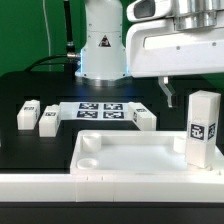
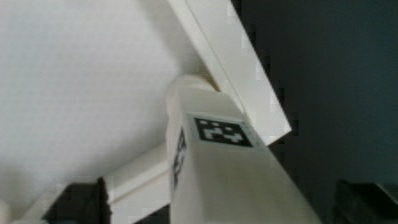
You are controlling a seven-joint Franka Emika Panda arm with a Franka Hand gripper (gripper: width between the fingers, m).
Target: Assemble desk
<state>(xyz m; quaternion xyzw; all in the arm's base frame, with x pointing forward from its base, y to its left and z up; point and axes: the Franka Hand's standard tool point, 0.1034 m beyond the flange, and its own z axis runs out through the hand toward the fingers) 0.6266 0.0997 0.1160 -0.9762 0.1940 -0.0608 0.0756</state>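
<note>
The large white plastic tray-like desk top (image 1: 140, 158) is lying flat, and a white square-section tagged leg (image 1: 203, 128) is standing upright at its corner on the exterior view's right. By my judgement, the leg is needing straight, untilted seating in that corner socket. The gripper (image 1: 182, 90) is hanging above that corner, jaws spread, one finger standing clear of the leg, gripping nothing

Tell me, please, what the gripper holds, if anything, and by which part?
Nothing, it seems: the gripper stands open around the upright leg, which stands in a corner of the desk top.
</note>
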